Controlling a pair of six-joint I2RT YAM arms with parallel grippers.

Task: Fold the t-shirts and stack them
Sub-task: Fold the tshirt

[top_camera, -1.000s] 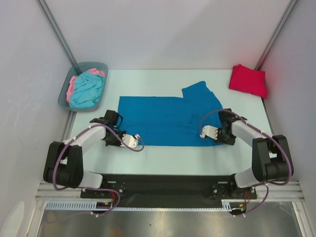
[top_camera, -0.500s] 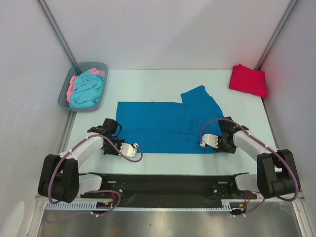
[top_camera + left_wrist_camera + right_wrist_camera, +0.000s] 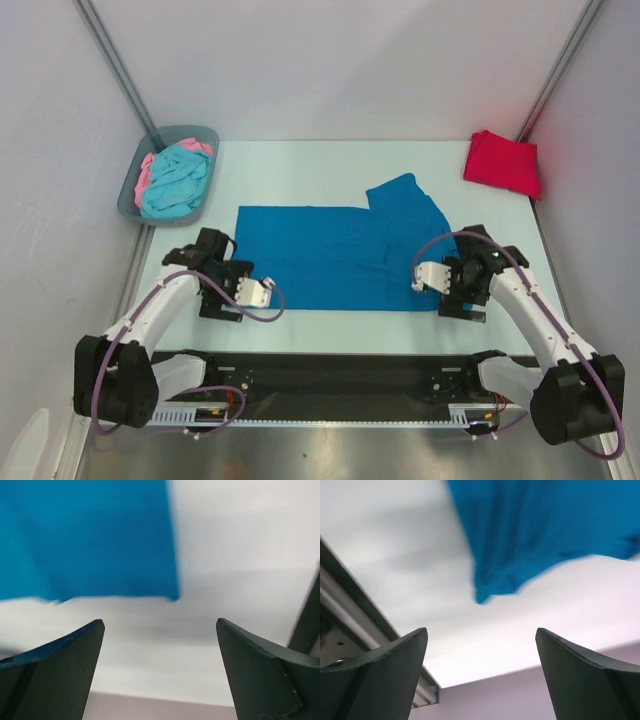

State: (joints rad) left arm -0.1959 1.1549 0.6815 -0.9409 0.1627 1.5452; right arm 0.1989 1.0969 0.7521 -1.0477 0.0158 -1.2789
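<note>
White counter (image 3: 300, 170): deep blue t-shirt (image 3: 330, 255) lies spread flat mid-surface. The folded red t-shirt (image 3: 502, 162) sits in the far right corner, and the turquoise t-shirt (image 3: 180, 182) and pink t-shirt (image 3: 146, 172) are bunched in the grey bin (image 3: 128, 200) far left. Left gripper (image 3: 160, 622) is just off the blue shirt's near left corner and right gripper (image 3: 481, 630) just off its near right corner, both spread wide with nothing held.

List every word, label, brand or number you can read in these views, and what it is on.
None: no text can be read in any view.
The blue shirt, red shirt, bin and table are plain, with no print or labels showing.
</note>
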